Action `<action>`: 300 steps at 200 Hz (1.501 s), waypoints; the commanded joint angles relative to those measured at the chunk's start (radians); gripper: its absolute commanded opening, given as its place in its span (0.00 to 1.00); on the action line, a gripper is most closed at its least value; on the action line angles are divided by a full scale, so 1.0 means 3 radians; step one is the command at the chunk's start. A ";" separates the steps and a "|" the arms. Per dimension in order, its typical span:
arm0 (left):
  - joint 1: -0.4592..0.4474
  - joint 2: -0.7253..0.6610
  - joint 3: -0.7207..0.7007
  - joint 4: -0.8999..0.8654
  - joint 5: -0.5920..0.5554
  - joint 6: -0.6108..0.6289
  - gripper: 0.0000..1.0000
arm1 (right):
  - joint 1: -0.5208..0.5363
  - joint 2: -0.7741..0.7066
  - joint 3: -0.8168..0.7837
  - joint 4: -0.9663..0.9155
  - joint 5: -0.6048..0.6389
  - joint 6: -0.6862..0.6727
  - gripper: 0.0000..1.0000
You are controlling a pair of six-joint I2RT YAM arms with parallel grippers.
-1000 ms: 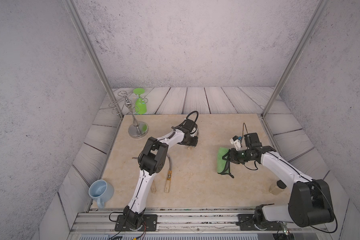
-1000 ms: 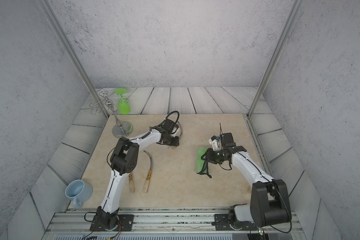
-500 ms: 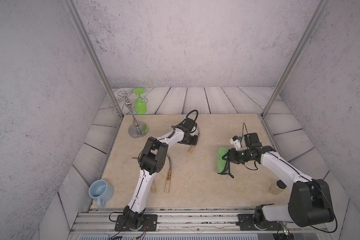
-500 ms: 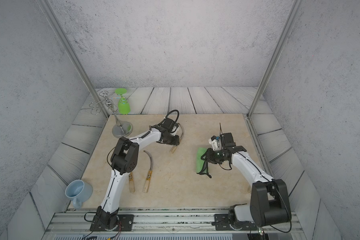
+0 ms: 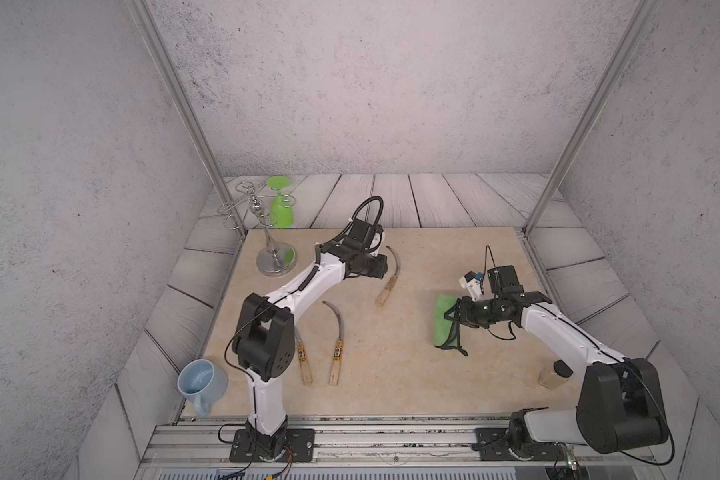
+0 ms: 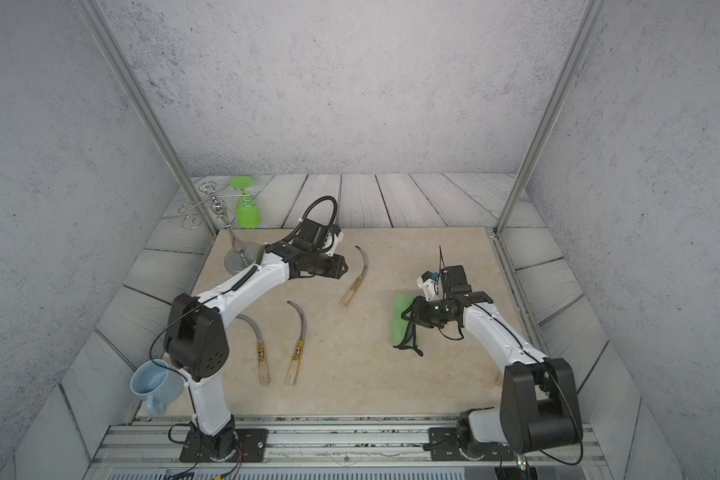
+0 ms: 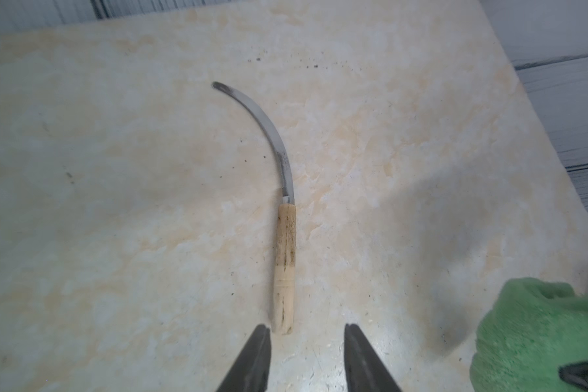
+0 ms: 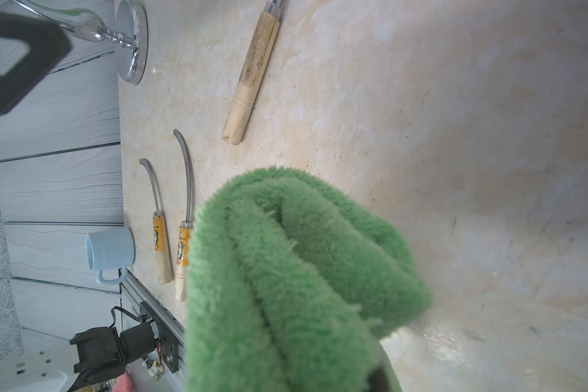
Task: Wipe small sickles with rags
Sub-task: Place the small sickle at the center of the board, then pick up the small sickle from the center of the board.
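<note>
A plain-handled small sickle [image 5: 387, 291] [image 6: 352, 291] lies flat on the beige mat, blade pointing to the back. My left gripper [image 5: 384, 267] [image 7: 306, 327] is open high above the mat, with nothing between the fingers. Two more sickles with orange label bands [image 5: 302, 357] [image 5: 336, 353] lie side by side near the front left, also seen in the right wrist view [image 8: 160, 244]. My right gripper [image 5: 458, 318] [image 6: 412, 318] is shut on the folded green rag [image 5: 443, 320] [image 8: 286, 271], held well above the mat on the right. The rag hides the right fingers.
A chrome glass rack [image 5: 276, 259] and an upside-down green glass [image 5: 281, 212] stand at the back left. A pale blue mug [image 5: 200, 380] sits at the front left corner. A small jar [image 5: 553, 376] stands by the right arm's base.
My left gripper has opened and let go of the plain sickle, which now lies on the mat, and has lifted well up. The right arm has held still.
</note>
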 commanded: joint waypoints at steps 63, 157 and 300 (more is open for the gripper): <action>-0.0202 -0.1518 -0.1928 -0.0269 -0.0488 -0.0505 0.41 | -0.0014 0.0012 0.0036 -0.0037 -0.0075 -0.0027 0.24; -0.0676 -0.2194 -0.2987 -0.0612 -0.0915 -0.1372 0.46 | -0.0013 -0.0084 0.0106 -0.0221 -0.0037 -0.0077 0.25; -0.0676 -0.1734 -0.3288 -0.0244 -0.0669 -0.1380 0.45 | -0.0013 -0.0116 0.0085 -0.0177 -0.0085 -0.0025 0.26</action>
